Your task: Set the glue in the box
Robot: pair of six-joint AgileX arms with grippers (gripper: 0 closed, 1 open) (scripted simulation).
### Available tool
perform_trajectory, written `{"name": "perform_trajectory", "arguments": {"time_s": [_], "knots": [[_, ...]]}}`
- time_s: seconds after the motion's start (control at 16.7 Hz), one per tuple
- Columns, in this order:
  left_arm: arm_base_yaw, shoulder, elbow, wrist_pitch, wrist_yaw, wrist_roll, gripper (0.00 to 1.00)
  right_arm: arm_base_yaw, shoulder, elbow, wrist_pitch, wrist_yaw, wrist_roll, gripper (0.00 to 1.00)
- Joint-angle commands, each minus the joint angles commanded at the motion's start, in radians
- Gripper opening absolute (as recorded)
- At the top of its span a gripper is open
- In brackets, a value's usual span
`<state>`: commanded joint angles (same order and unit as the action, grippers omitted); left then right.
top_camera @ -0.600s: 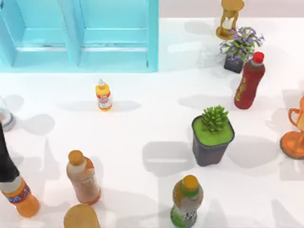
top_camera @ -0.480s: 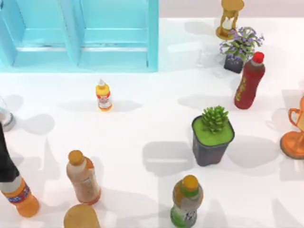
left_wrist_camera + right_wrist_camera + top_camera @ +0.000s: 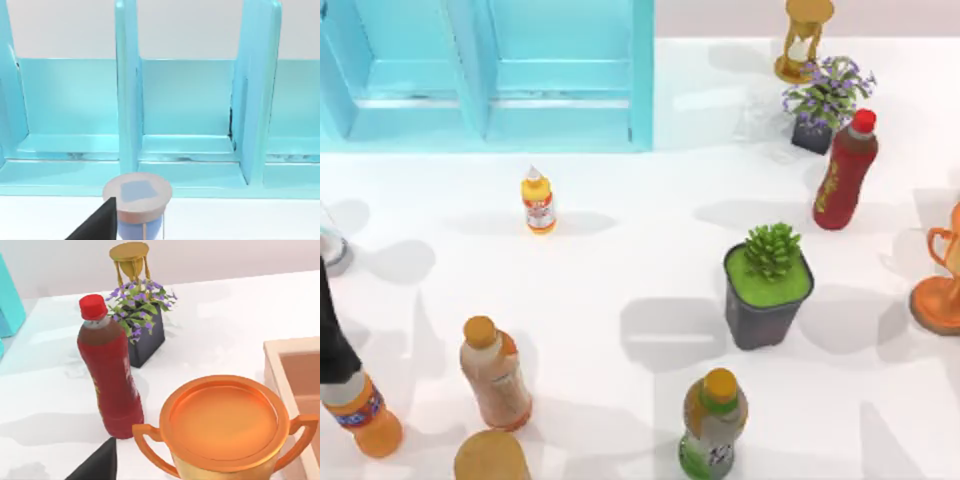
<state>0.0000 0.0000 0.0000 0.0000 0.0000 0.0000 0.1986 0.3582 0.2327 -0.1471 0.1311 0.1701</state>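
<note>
Nothing of the task's own had moved in the last half second. The glue (image 3: 538, 203) stood upright on the white worktop (image 3: 620, 260) at about 10 o'clock from its centre, on the same spot as before, nozzle up and untouched. It sat at 6 o'clock of the box (image 3: 642, 80), near the front wall below the right-hand compartment but apart from it. The compartments in view were empty.

The one change on the top view was in the soft shadows at the 5 o'clock edge, which had changed shape. I judged that something overhead on the right was moving, most likely the right arm, though it had not come near the glue.

The left wrist view faced the box (image 3: 127, 100) over a small pink-topped timer (image 3: 137, 196), with a dark wedge that was probably the left claw (image 3: 97, 225) at its edge. The right wrist view showed a like wedge, probably the right claw (image 3: 100, 465), near a red bottle (image 3: 110, 385) and an orange trophy cup (image 3: 222, 422). Whether either claw was spread or pressed together could not be told.

So the task stood at its very start, with the approach and the grasp still to be made. The left arm looked better placed for it.
</note>
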Motion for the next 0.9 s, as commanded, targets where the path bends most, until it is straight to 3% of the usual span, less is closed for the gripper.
{"name": "perform_trajectory", "arguments": {"time_s": [0.9], "knots": [[0.0, 0.0, 0.0, 0.0, 0.0, 0.0, 1.0, 0.666, 1.425, 1.234, -0.311, 0.411, 0.527, 1.0]]}}
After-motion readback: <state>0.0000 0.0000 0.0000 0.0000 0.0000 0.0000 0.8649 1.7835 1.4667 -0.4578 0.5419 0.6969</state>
